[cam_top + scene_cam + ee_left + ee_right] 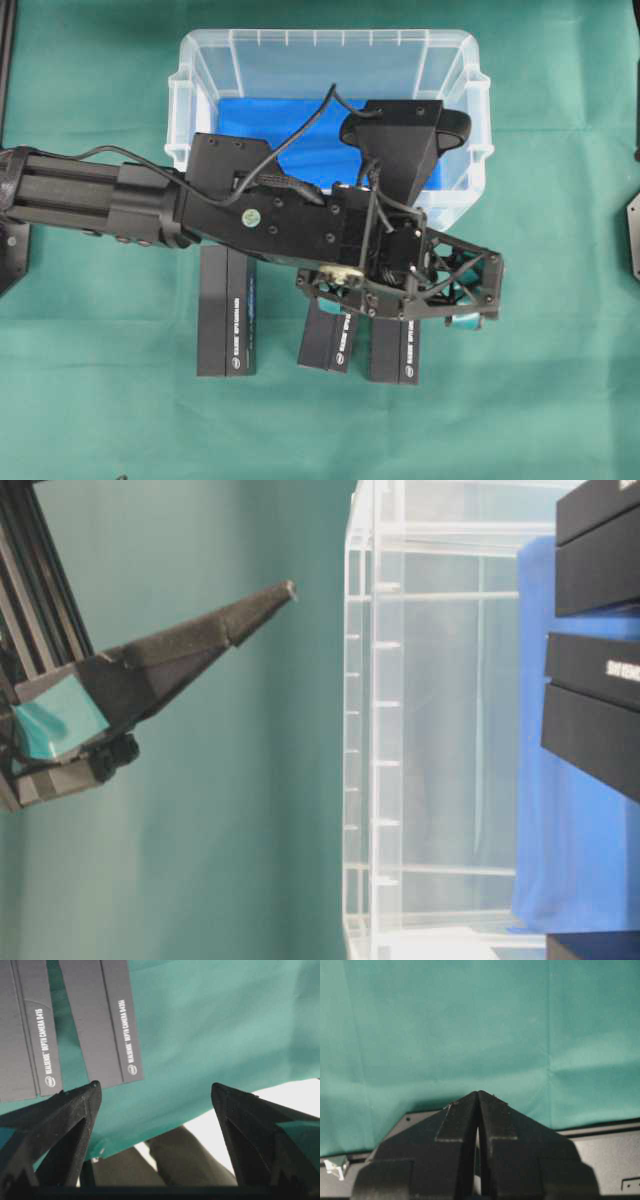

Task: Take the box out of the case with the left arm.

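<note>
The clear case (200,60) with a blue lining (270,125) stands at the back middle; it also shows in the table-level view (375,730). No box shows in the visible part of its floor, which my left arm (270,210) partly hides. Three black boxes lie on the green cloth in front of the case: left (227,310), middle (328,340), right (395,350). Two show in the left wrist view (105,1025). My left gripper (478,295) (155,1090) is open and empty, right of the boxes, above the cloth. My right gripper (478,1092) is shut and empty.
The table's front edge and dark trouser legs (185,1160) show below the left gripper. The right arm's black base plate (632,230) sits at the far right edge. One black finger (180,660) of a gripper hangs left of the case in the table-level view.
</note>
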Tool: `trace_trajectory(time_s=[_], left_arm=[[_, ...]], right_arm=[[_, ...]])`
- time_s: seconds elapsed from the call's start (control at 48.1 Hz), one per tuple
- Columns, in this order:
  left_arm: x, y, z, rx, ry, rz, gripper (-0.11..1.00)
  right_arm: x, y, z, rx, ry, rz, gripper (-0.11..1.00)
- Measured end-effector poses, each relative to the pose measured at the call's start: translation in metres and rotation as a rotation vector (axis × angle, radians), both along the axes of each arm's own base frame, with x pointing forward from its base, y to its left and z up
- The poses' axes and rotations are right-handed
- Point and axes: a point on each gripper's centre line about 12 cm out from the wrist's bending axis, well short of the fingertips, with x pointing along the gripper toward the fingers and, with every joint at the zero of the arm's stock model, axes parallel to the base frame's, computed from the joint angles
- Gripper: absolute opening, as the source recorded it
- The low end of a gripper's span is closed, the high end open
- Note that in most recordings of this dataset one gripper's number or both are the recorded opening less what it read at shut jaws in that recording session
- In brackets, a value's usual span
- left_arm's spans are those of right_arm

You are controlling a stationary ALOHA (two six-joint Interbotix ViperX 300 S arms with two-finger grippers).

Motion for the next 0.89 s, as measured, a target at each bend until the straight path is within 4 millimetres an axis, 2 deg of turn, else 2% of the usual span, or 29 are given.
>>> trace_trajectory(time_s=[0.166,0.333,0.687,0.895], left_arm=[[-0.010,0.002,-0.015,0.026,0.072,-0.036,0.91],[-0.034,0.002,-0.009,0.033,0.103,-0.046,0.91],[-0.111,0.005,-0.001,0.011,0.161,0.041,0.91],[-0.170,0.001,-0.003,-0.014,0.183,0.110,0.91]], right_arm=[[0.000,0.000,0.000,0.000,0.000,0.000,0.00],[0.000,0.000,0.000,0.000,-0.002,0.000,0.00],[-0.001,0.000,0.000,0.000,0.002,0.000,0.00],[-0.001,0.000,0.000,0.000,0.008,-0.001,0.00]])
